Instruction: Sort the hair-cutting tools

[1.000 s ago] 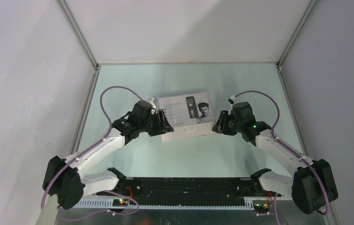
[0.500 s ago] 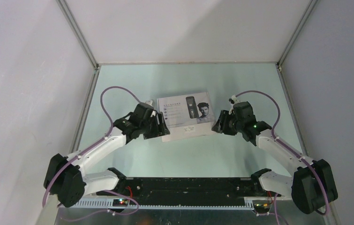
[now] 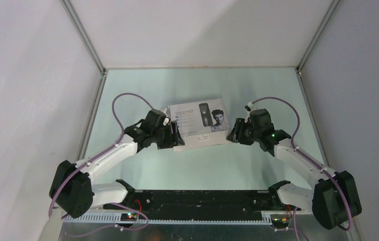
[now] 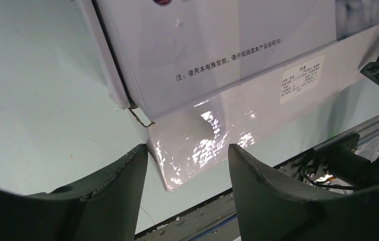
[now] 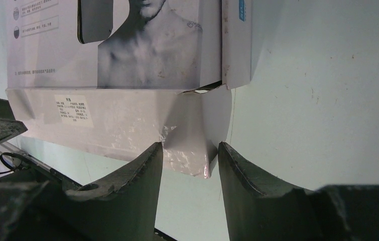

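The hair-cutting tools are out of view; only a printed picture of a clipper shows on the lid of the white cardboard box (image 3: pixel 197 123). My left gripper (image 3: pixel 176 138) is open, and its fingers straddle the box's near-left corner (image 4: pixel 169 181) in the left wrist view (image 4: pixel 187 160). My right gripper (image 3: pixel 233 133) is at the box's near-right corner. In the right wrist view (image 5: pixel 188 148) both fingers touch the creased corner (image 5: pixel 192 150) between them.
The box lies mid-table on the pale green surface (image 3: pixel 197 165). White enclosure walls with metal rails (image 3: pixel 89 125) stand at the left, right and back. The black base rail with wiring (image 3: pixel 197 201) runs along the near edge.
My left arm has shifted slightly toward the near side, and its gripper now sits lower at the box's near-left corner. The box has shifted a little. The right arm has not moved.
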{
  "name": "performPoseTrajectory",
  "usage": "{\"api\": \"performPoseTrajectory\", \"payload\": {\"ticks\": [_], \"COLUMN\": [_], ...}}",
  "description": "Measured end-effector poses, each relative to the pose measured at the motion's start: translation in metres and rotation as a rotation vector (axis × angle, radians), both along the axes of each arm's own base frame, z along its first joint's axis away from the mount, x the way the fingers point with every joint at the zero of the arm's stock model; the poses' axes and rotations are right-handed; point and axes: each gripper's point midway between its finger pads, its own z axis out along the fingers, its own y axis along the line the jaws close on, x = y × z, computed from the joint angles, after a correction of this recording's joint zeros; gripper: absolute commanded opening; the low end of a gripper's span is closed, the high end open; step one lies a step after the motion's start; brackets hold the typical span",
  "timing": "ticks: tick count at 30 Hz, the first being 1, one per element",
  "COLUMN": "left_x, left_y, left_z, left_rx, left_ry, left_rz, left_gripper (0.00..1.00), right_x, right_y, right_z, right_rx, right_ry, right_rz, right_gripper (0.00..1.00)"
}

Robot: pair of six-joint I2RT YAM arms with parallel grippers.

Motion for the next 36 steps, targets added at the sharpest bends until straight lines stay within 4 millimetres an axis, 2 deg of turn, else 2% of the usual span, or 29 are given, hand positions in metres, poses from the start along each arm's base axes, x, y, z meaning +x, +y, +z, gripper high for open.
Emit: {"api": "performPoseTrajectory", "payload": {"ticks": [9, 24, 36], "left_x": [0.001, 0.002, 0.004], "left_y": [-0.001, 0.001, 0.003], "left_z": [0.014, 0.013, 0.002], "left_rx": [-0.022, -0.014, 0.009], "left_ry": [-0.037, -0.038, -0.011], "left_rz": [0.002, 0.007, 0.015], "left_gripper": [0.65, 0.65, 0.62], "right_x": [0.000, 0.000, 0.000], "right_y": [0.000, 0.000, 0.000], "right_z": [0.001, 0.001, -0.003], "right_rx": [0.004, 0.004, -0.002], "right_ry": [-0.003, -0.002, 0.009], "right_rz": [0.001, 0.001, 0.001], "right_gripper": [0.49, 0.49, 0.49]}}
